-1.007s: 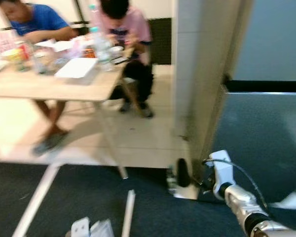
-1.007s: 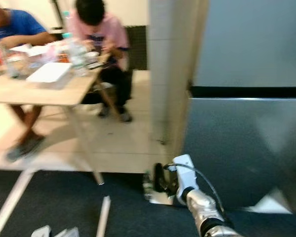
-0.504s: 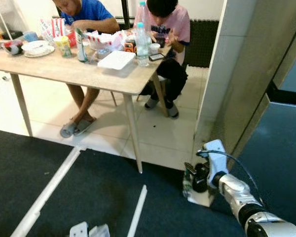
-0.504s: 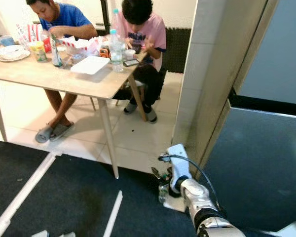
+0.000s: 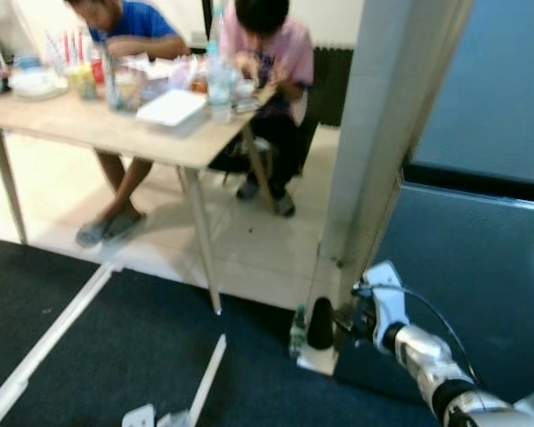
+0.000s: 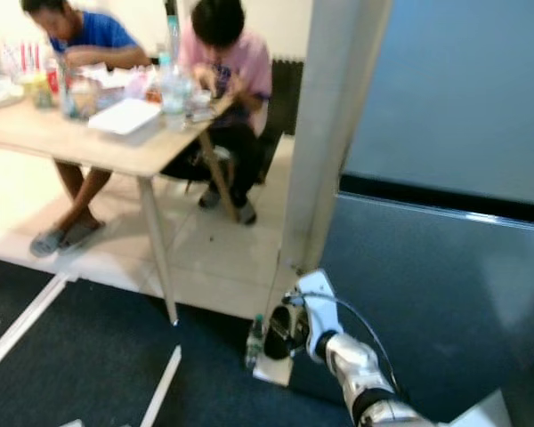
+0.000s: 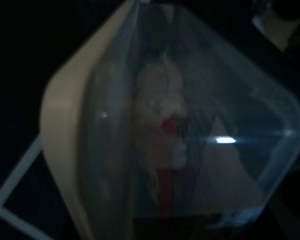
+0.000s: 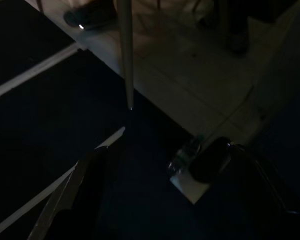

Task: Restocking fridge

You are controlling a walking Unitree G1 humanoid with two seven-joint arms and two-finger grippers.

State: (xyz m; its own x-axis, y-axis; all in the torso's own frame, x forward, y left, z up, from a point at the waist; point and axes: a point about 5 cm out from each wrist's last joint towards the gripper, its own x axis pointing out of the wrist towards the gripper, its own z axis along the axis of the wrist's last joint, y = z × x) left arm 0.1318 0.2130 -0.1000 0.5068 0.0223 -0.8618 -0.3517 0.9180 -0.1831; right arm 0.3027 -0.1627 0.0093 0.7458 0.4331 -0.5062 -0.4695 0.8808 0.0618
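1. The robot stands before a grey fridge (image 6: 445, 267) filling the right half of both eye views, its doors closed; a dark seam splits the upper door from the lower.

2. The right gripper (image 5: 325, 325) reaches out at the lower centre-right of the left eye view, close to the fridge's left edge and a white pillar (image 5: 383, 133). In the right wrist view its two black fingers (image 8: 72, 200) stand apart with nothing between them.

3. The left wrist view, very dark, shows a clear plastic container (image 7: 180, 130) with a cream rim and something white and red inside, right in front of the camera. It looks like the item to be stocked; whether the left gripper has closed on it cannot be told.

4. A small bottle (image 5: 298, 327) stands on the floor at the pillar's foot, just beside the right gripper.

5. In the upper left, two people sit at a wooden table (image 5: 151, 138) crowded with bottles, cups and a white tray.

6. Risks, as judged: with the doors closed, the free right gripper must find the door edge, and a misjudged reach could strike the pillar or tip the bottle. Pulling or bending may jolt the container. White strips (image 5: 205, 382) on the dark carpet could catch a foot.
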